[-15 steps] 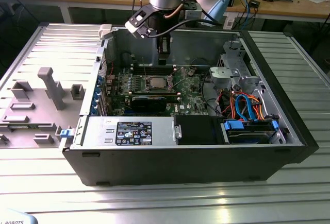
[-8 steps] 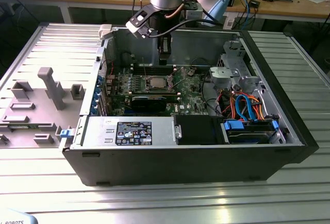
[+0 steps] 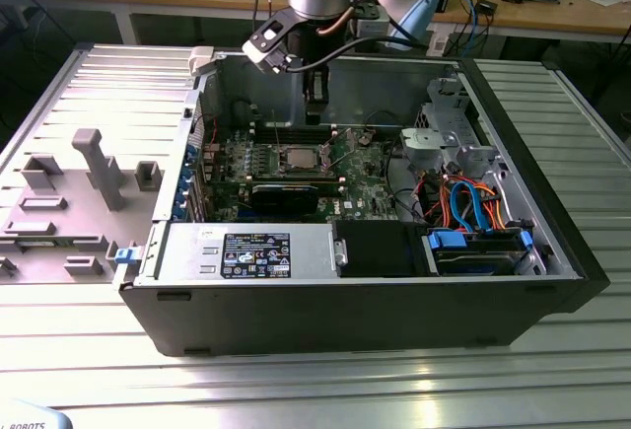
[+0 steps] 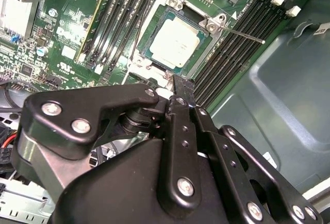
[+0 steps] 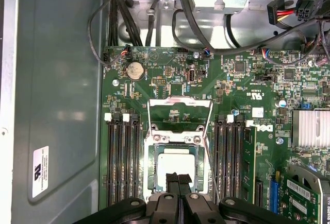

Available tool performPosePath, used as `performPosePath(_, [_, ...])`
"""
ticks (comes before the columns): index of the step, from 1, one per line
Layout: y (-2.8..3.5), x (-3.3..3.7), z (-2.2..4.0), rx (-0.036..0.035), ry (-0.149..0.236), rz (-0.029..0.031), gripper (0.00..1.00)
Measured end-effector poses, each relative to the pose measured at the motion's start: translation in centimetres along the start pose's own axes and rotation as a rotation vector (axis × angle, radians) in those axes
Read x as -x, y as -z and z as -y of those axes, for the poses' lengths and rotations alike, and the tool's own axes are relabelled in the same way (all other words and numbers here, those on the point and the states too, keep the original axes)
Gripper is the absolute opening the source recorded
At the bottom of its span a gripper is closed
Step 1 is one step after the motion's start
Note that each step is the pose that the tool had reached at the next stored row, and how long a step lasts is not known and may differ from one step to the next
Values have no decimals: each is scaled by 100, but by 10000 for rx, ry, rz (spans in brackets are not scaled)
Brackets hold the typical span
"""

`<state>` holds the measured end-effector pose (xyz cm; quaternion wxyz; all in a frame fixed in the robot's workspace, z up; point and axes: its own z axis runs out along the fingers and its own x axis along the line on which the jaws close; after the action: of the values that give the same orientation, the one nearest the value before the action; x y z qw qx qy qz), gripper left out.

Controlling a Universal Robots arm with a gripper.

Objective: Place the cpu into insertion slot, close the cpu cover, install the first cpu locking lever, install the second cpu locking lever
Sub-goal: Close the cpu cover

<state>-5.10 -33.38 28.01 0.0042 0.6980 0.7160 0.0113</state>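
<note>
The chip point(image 5: 175, 163) lay seated in the socket point(image 5: 152, 168) on the green board point(image 5: 242, 92), its silver top uncovered. The cover frame point(image 5: 180, 102) was swung open, away from the socket. The claw point(image 5: 178, 178) hung just above the chip with its fingers pressed together, pinching nothing.

Small square silver-grey cpu point(image 4: 175, 41): metal top is looking dull, satin. Thin silver metal cpu cover point(image 5: 180, 101) is glinting, polished. Green motherboard point(image 5: 154, 69) is showing a lacquered sheen. Black gripper point(image 5: 178, 178) is reading matt metal, bright screws. Ribbed aluminium table point(image 3: 394, 380) is reflecting softly.
</note>
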Motion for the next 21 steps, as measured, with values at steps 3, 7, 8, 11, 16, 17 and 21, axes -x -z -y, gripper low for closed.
performPosePath(3, [0, 0, -6, 0, 0, 0, 11])
performPosePath(7, [0, 0, -14, 0, -1, 0, 11])
performPosePath(8, [0, 0, -15, 0, 0, 0, 11])
performPosePath(11, [0, 0, -18, 0, 1, 0, 11])
performPosePath(16, [-2, 2, -64, -1, 0, 0, 11])
performPosePath(17, [-2, 2, -70, 0, 0, 0, 11])
performPosePath(21, [-2, 2, -76, 0, 0, 0, 11])
